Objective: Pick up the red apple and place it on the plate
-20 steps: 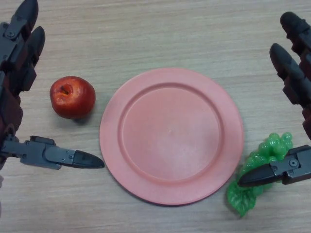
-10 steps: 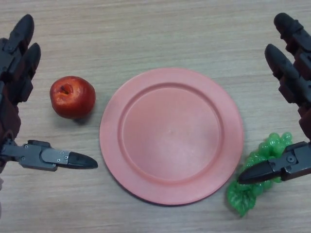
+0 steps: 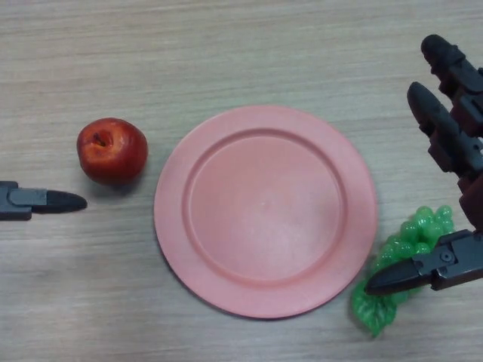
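A red apple rests upright on the wooden table, just left of the pink plate, which holds nothing. Only one finger of my left hand shows at the left edge, below and left of the apple and apart from it. My right hand sits at the right edge, open, with fingers spread above the table right of the plate and the thumb lying over a bunch of green grapes.
The green grapes lie on the table touching the plate's lower right rim. Bare wooden table stretches beyond the plate and the apple.
My left hand has pulled back to the left, almost out of view, away from the apple. My right hand has barely moved. Apple and plate have stayed put.
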